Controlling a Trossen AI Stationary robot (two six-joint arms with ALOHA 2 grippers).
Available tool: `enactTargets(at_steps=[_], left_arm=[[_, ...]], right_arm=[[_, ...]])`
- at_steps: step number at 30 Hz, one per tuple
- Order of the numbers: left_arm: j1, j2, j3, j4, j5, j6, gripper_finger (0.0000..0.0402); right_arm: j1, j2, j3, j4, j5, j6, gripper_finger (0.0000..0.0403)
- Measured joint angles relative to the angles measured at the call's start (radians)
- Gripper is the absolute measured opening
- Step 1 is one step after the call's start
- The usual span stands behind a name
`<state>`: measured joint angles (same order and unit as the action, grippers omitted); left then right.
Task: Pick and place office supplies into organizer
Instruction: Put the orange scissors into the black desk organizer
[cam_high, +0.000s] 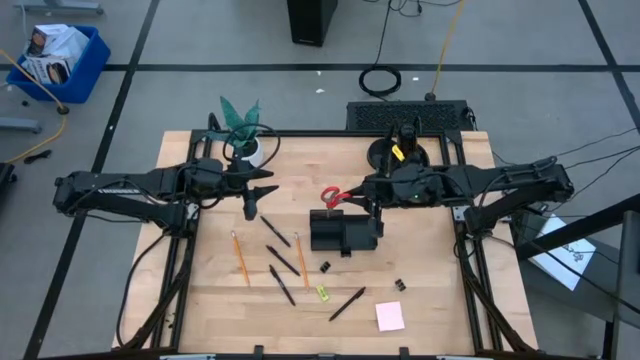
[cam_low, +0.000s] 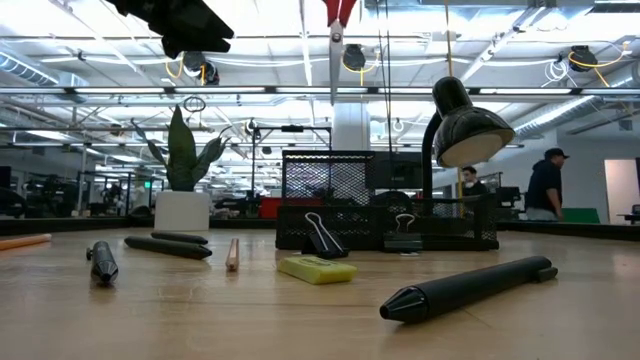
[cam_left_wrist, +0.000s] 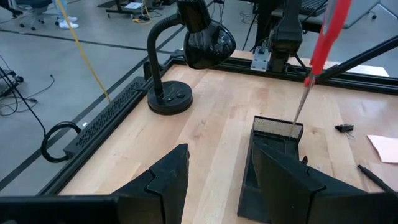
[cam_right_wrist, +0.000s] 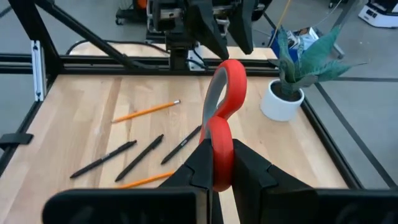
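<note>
While the right gripper (cam_right_wrist: 214, 165) hangs over the table's middle, its fingers are clamped on the red handles of the scissors (cam_right_wrist: 222, 115) — the handle loops stick out past the fingertips in the right wrist view. From the left wrist view the scissors hang with the red handles up and the thin metal blades pointing down, the tip just above or at the back edge of the organizer (cam_high: 342, 233), a low black tray of compartments near the table's centre. Scissors of this kind are likely stiff and fairly light, with smooth plastic handles that could slip or swing in a two-finger pinch; the handle, where the grip sits now, looks the safest hold, since the blades are narrow and slick. The left gripper (cam_high: 250, 205) waits with its fingers apart, above the table's left half, near a plant (cam_high: 243, 125) in a white pot. Below it lie the remaining supplies: two orange pencils (cam_high: 240, 257), several black pens (cam_high: 283, 285), small black clips (cam_high: 326, 266), a yellow-green piece (cam_high: 322, 293) and a pink pad (cam_high: 390, 316) toward the front — all flat on the wood, apart from both grippers. A black desk lamp (cam_left_wrist: 186, 53) stands behind the organizer.
</note>
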<state>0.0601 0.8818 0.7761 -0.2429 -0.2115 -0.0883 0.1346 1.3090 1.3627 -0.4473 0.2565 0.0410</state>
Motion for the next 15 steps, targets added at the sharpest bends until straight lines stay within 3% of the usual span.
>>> enactTargets(at_steps=[15], left_arm=[[0.000, 0.000, 0.000, 0.000, 0.000, -0.012, 0.0184]], right_arm=[[-0.034, -0.010, -0.165, 0.148, -0.053, 0.011, 0.0025]])
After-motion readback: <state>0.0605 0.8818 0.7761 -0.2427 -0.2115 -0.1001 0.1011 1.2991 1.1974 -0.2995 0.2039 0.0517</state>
